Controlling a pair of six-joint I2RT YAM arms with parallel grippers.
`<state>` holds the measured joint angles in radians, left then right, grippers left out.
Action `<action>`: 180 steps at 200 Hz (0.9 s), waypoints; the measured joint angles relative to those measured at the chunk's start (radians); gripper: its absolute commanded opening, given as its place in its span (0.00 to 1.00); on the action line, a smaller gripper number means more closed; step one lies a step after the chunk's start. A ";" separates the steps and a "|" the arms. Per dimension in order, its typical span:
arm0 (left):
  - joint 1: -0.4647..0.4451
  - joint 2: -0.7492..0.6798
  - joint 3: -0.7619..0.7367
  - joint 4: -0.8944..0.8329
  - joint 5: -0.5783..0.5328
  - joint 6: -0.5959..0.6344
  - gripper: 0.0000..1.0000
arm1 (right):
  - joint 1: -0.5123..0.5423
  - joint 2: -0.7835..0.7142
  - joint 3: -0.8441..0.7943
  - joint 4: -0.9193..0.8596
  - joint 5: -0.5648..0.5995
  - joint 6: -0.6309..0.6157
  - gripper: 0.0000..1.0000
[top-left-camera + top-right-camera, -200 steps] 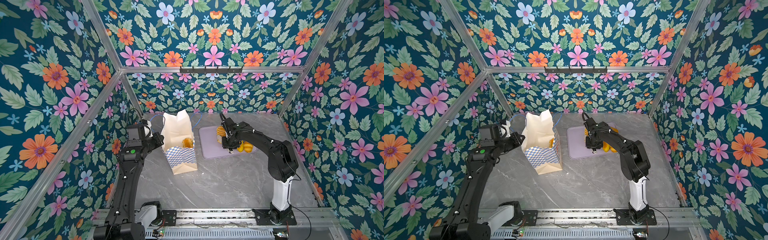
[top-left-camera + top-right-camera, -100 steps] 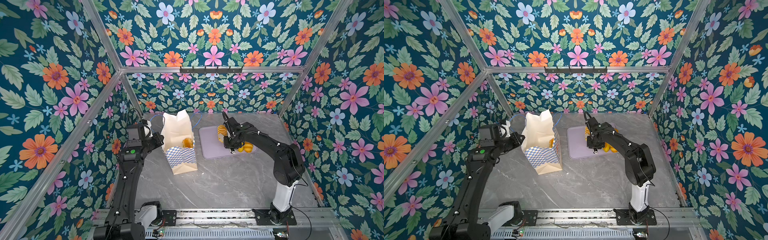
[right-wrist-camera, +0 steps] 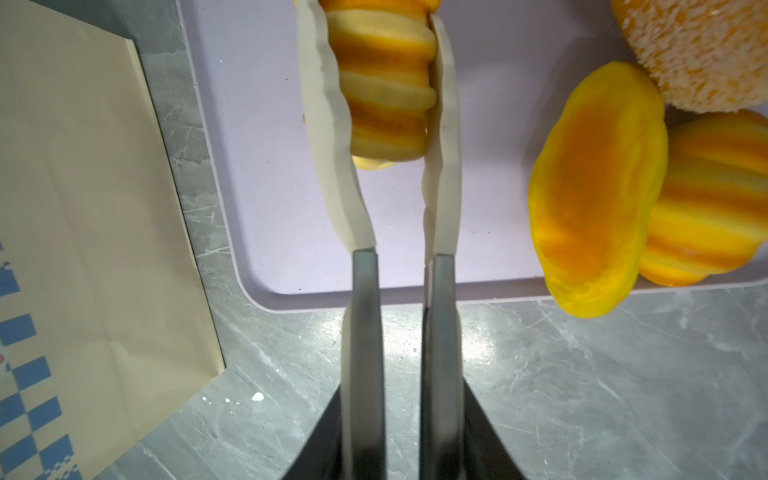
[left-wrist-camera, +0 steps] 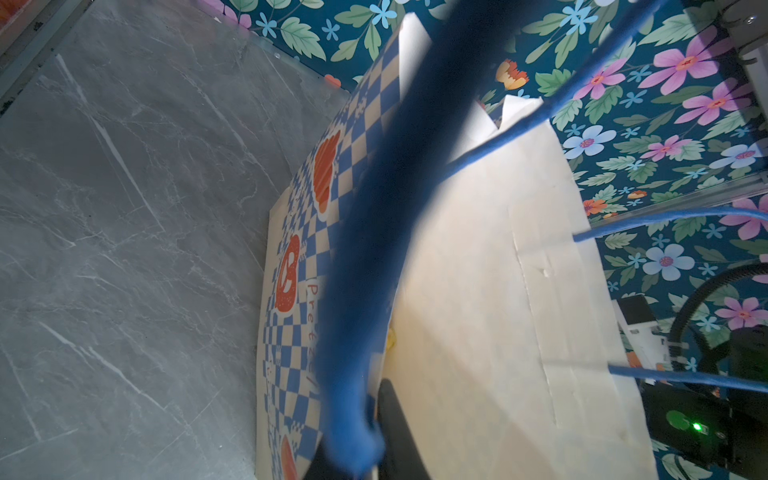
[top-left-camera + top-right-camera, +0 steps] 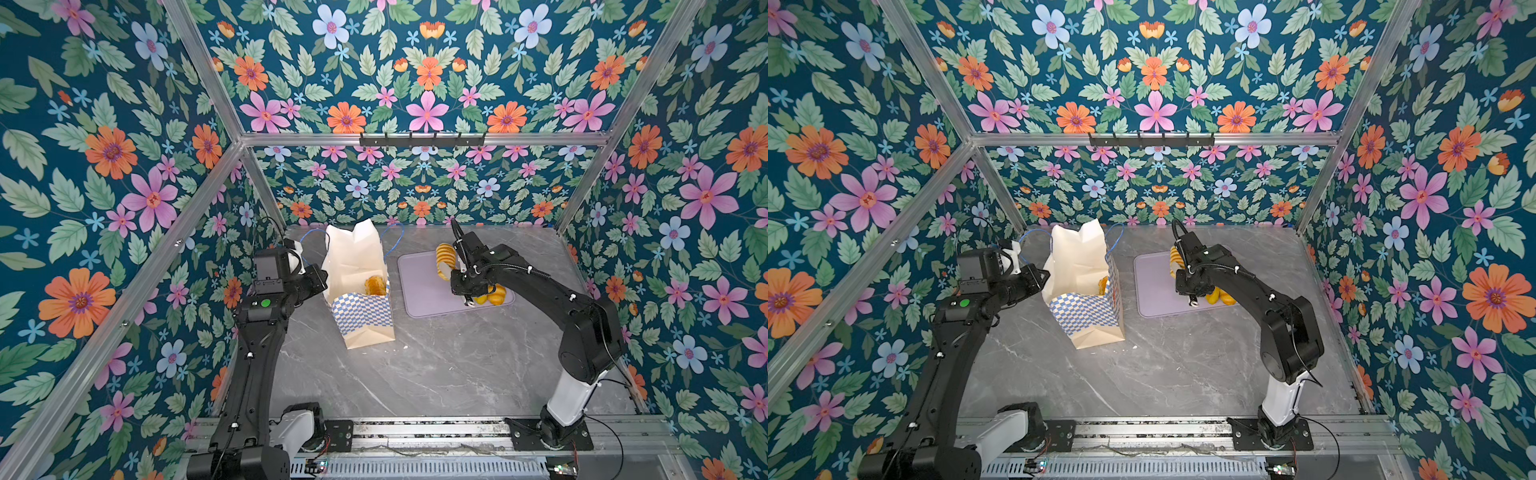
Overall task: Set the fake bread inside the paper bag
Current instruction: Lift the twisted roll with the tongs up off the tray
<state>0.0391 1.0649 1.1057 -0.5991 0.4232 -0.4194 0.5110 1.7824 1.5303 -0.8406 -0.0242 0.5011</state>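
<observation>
The paper bag (image 5: pixel 356 266) (image 5: pixel 1080 266) stands open at the left, and one fake bread (image 5: pixel 375 285) (image 5: pixel 1103 284) shows inside it. My left gripper (image 5: pixel 321 277) (image 5: pixel 1041 276) is shut on the bag's rim. In the left wrist view a black finger (image 4: pixel 395 419) lies against the bag's inner wall (image 4: pixel 490 299), behind a blurred blue cord handle (image 4: pixel 374 232). My right gripper (image 5: pixel 449 266) (image 5: pixel 1180 267) (image 3: pixel 374 50) is shut on a ridged long roll (image 3: pixel 384 87) (image 5: pixel 444 258), held above the lilac tray (image 5: pixel 419 291) (image 3: pixel 266 158).
A smooth yellow bun (image 3: pixel 598 187), another ridged roll (image 3: pixel 715 199) and a seeded loaf (image 3: pixel 698 50) lie together at the tray's near right corner (image 5: pixel 492 294) (image 5: pixel 1219 296). The bag's side (image 3: pixel 83 208) stands close to the tray. Floral walls enclose the grey marble table (image 5: pixel 436 365).
The right arm has shifted slightly to the right with the ridged roll in its jaws, which have tightened a little. The left arm and the bag have not moved.
</observation>
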 measured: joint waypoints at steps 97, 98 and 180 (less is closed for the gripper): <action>0.000 0.001 0.000 0.000 0.000 -0.004 0.14 | 0.000 -0.099 0.002 -0.005 -0.026 0.003 0.34; 0.000 0.001 0.000 0.000 0.000 -0.004 0.14 | 0.000 -0.100 0.002 -0.005 -0.026 0.003 0.34; 0.000 0.004 0.004 0.000 0.000 -0.018 0.14 | 0.007 -0.182 0.027 -0.030 -0.056 0.004 0.33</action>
<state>0.0395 1.0691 1.1099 -0.5991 0.4232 -0.4374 0.5179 1.6009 1.5578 -0.8707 -0.0799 0.5049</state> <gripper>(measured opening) 0.139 0.333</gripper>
